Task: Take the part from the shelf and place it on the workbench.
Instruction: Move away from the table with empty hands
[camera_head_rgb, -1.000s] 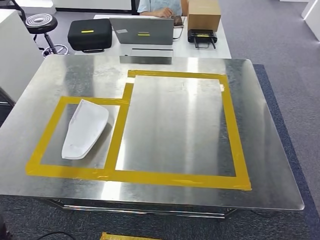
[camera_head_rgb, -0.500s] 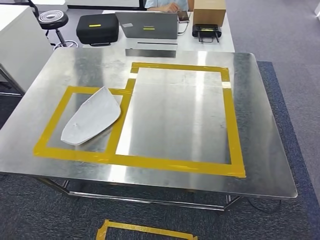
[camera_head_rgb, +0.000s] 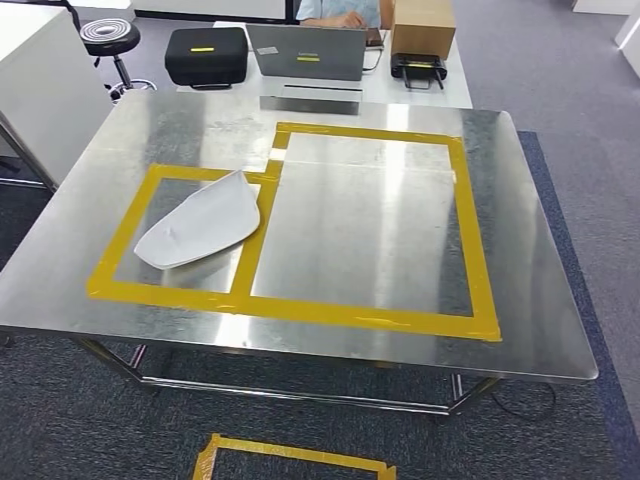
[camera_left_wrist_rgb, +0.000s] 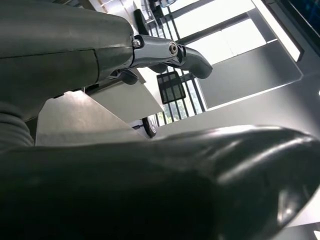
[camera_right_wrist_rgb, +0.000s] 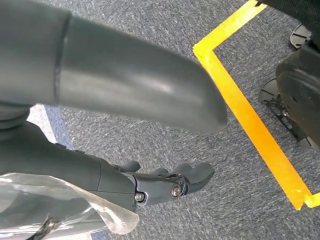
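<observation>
A white curved part (camera_head_rgb: 200, 222) lies on the steel workbench (camera_head_rgb: 362, 230), inside the small yellow-taped box (camera_head_rgb: 121, 235) on its left side. The part's pointed end reaches the tape strip that divides this box from the large taped box (camera_head_rgb: 472, 240). In the left wrist view my left hand (camera_left_wrist_rgb: 113, 50) has its fingers (camera_left_wrist_rgb: 170, 49) stretched out away from the thick thumb (camera_left_wrist_rgb: 188, 185), with nothing between them. My right hand (camera_right_wrist_rgb: 158, 182) hangs over grey carpet, fingers spread and holding nothing.
Behind the workbench is a white desk with a laptop (camera_head_rgb: 308, 52), a black case (camera_head_rgb: 206, 55) and a cardboard box (camera_head_rgb: 423, 25); a person (camera_head_rgb: 340, 12) sits there. A stool (camera_head_rgb: 109, 38) and a white cabinet (camera_head_rgb: 38, 90) stand at far left. Yellow floor tape (camera_head_rgb: 287, 455) lies before the bench.
The whole picture has shifted: the camera has drawn back from the workbench and turned, so more floor and floor tape show. The white part stays in the small taped box.
</observation>
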